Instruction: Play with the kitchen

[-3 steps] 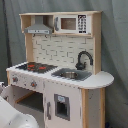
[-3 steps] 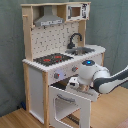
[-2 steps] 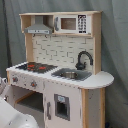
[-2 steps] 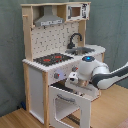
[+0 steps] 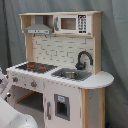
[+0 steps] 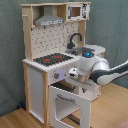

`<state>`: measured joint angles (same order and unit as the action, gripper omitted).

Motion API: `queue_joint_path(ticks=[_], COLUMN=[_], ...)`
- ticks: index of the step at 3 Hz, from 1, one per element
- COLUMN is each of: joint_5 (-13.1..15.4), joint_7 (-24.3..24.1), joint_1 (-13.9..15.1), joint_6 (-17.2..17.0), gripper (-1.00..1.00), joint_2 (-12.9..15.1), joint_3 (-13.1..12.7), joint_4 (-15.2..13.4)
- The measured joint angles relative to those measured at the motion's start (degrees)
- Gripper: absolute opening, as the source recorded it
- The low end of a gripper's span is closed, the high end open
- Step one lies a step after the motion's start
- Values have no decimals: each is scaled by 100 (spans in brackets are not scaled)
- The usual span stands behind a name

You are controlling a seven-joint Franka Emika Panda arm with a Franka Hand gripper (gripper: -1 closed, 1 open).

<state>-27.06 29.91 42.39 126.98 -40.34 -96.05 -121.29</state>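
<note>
The kitchen (image 6: 57,60) is being worked at its front: the oven door (image 6: 69,102) is standing swung open, w/ the gripper (image 6: 75,75) being held just above its top edge, below the hob (image 6: 52,59). The fingers are open; no grasp is being shown. For a good step, the door's top edge should be approached slowly and pushed along its hinge arc. Vs 1 s ago, the wrist is being carried slightly upwards; the door is unchanged.

The kitchen (image 5: 60,70) is seen in both exterior views: from its sink end, toward 10 o'clock, in the first; from its hob end, toward 2 o'clock, in the second (image 6: 57,60).
</note>
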Motion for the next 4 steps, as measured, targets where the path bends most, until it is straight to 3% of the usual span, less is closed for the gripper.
queue_joint_path(ticks=[1, 4], joint_5=[397, 1540], joint_7=[-53, -435], joint_1=[-249, -961], joint_6=[-315, -1164], gripper=[100, 100], joint_2=[-9, -174], joint_3=[437, 1316], joint_4=[-12, -22])
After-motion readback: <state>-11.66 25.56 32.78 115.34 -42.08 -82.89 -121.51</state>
